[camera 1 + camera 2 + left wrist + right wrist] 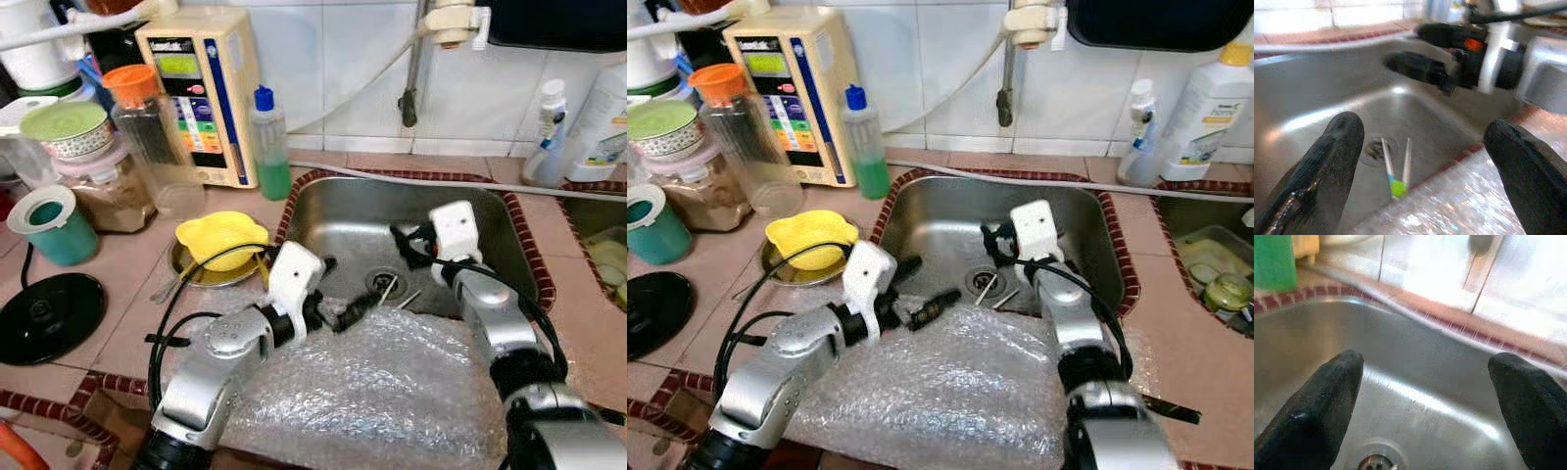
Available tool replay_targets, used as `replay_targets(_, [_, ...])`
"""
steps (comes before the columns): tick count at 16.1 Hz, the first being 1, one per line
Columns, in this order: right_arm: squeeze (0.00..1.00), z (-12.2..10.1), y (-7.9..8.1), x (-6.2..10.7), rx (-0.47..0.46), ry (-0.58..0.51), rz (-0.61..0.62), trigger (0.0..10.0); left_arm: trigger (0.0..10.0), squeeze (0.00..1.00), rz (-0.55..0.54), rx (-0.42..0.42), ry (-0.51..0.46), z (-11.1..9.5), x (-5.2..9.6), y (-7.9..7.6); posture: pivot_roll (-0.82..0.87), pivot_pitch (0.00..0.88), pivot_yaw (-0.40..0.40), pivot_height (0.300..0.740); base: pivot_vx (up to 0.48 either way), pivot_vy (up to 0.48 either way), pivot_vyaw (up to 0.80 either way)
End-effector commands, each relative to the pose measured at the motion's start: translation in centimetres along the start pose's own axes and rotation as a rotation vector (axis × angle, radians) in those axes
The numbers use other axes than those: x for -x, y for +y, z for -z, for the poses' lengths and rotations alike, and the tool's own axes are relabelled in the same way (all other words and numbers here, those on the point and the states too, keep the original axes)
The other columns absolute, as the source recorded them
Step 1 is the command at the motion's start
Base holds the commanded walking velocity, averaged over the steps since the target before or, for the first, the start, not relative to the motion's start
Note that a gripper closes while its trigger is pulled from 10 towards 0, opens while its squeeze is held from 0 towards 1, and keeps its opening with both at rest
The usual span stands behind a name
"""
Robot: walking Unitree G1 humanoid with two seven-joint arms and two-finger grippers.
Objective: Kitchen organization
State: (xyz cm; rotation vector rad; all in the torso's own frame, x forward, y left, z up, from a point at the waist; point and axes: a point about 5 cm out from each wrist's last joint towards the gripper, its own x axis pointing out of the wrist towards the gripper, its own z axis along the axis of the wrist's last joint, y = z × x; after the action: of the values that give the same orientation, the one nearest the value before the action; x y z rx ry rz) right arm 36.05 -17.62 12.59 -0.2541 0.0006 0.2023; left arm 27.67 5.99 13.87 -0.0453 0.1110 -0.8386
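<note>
A steel sink (343, 211) holds a pair of pale sticks (1396, 171) joined by a green piece, lying beside the drain (384, 282). Crumpled bubble wrap (392, 382) covers the sink's front edge and the counter before it. My left gripper (343, 289) hovers open over the sink's front left, above the wrap's edge, with the sticks showing between its fingers (1327, 161). My right gripper (407, 245) stands open inside the sink, just behind the drain, pointing toward the back wall (1415, 362). Neither gripper holds anything.
A yellow bowl (220, 238) on a steel plate sits left of the sink. Behind it are a green soap bottle (269, 147), a beige appliance (201, 93), jars and a teal cup (54, 225). White bottles (544, 132) and a second basin (607, 255) stand on the right.
</note>
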Motion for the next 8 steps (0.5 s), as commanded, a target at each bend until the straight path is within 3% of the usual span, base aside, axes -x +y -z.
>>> replay_targets(1, [0.00,-0.4,0.0,0.1,0.011,-0.020,0.022,10.0,10.0,0.00,-0.050,-0.025,-0.023,-0.6,0.0,0.8,-0.02,0.000,0.079,0.740,0.000,0.000,0.00])
replay_targets(3, [0.00,-0.8,-0.5,1.9,-0.004,-0.075,0.134,10.0,10.0,0.00,-0.288,-0.049,-0.109,-1.4,0.4,3.1,-0.03,0.000,0.078,0.740,0.000,0.000,0.00])
replay_targets(6, [0.00,-0.6,-1.3,4.0,-0.006,-0.092,0.242,10.0,10.0,0.00,-0.413,-0.044,-0.140,-1.4,1.3,4.5,-0.04,0.000,0.086,0.740,0.000,0.000,0.00])
replay_targets(8, [0.00,-0.3,-1.5,5.0,-0.016,-0.082,0.278,10.0,10.0,0.00,-0.430,-0.041,-0.139,-1.1,1.6,4.8,-0.05,0.000,0.094,0.740,0.000,0.000,0.00])
